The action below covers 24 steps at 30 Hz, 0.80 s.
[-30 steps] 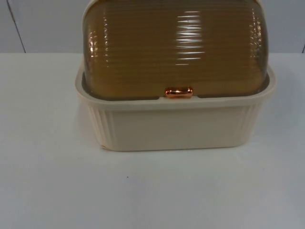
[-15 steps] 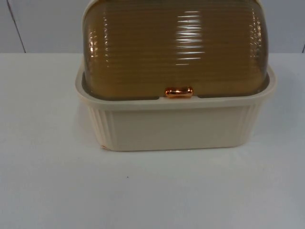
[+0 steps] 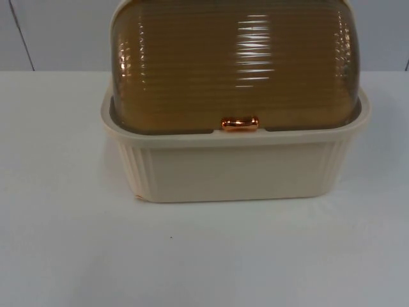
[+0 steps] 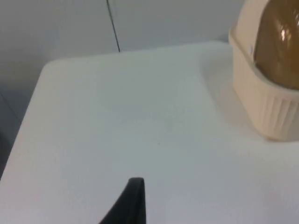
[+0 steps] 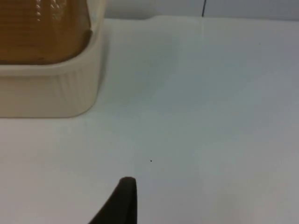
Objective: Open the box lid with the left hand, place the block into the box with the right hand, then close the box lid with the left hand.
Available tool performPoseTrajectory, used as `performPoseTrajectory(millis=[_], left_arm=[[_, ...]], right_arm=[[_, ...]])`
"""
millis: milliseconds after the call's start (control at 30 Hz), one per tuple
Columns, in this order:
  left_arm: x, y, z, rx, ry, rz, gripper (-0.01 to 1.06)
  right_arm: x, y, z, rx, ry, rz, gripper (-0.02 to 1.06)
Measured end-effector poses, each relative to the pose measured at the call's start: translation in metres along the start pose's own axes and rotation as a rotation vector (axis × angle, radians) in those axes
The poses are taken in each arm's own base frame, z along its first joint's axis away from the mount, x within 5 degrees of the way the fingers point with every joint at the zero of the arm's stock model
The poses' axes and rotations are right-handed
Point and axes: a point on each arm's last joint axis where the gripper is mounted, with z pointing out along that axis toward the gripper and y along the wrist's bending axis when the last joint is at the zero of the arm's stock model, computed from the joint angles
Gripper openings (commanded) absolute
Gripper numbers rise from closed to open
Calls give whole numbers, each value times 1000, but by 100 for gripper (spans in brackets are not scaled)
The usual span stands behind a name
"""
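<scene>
a cream box [image 3: 233, 167] stands on the white table [image 3: 204, 256], its ribbed front wall facing the top camera and its back toward the grey wall [image 3: 57, 35]. the amber ribbed lid [image 3: 233, 64] is down, domed over the box, its lower edge seated inside the cream rim. a copper handle [image 3: 240, 123] sits at the middle of that front edge, just above the rim. bare table runs in front of the box and along both of its sides, out to the picture's edges.

the left gripper [image 4: 133, 205] hangs over bare table off the box's left end, well apart from it; 1 black fingertip shows, and whether its fingers are open or closed cannot be told. that wrist view takes in the table's rounded far corner and side edge, with the box's end wall [image 4: 268, 107] and the lid's curve beyond.

the right gripper [image 5: 122, 203] waits over bare table off the box's right end, also well apart; its finger state cannot be told either. the box's corner [image 5: 70, 88] stands clear of it, with open surface between.
</scene>
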Motion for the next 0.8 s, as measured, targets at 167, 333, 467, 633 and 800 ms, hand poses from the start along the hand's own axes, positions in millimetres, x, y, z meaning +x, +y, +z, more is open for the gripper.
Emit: performPoseTrajectory(millis=[167, 333, 467, 633, 800], left_arm=[[12, 2, 15, -27, 60, 10, 104], [20, 2, 24, -31, 91, -10, 104], [21, 3, 24, -35, 84, -14, 104], [21, 3, 24, -37, 84, -13, 104], [21, 3, 24, -39, 84, -20, 104]], right_arm=[[5, -2, 9, 13, 11, 34, 105], [5, -2, 10, 15, 7, 39, 105], [5, -2, 10, 16, 5, 39, 105], [5, -2, 10, 16, 5, 39, 105], [5, -2, 10, 16, 5, 39, 105]])
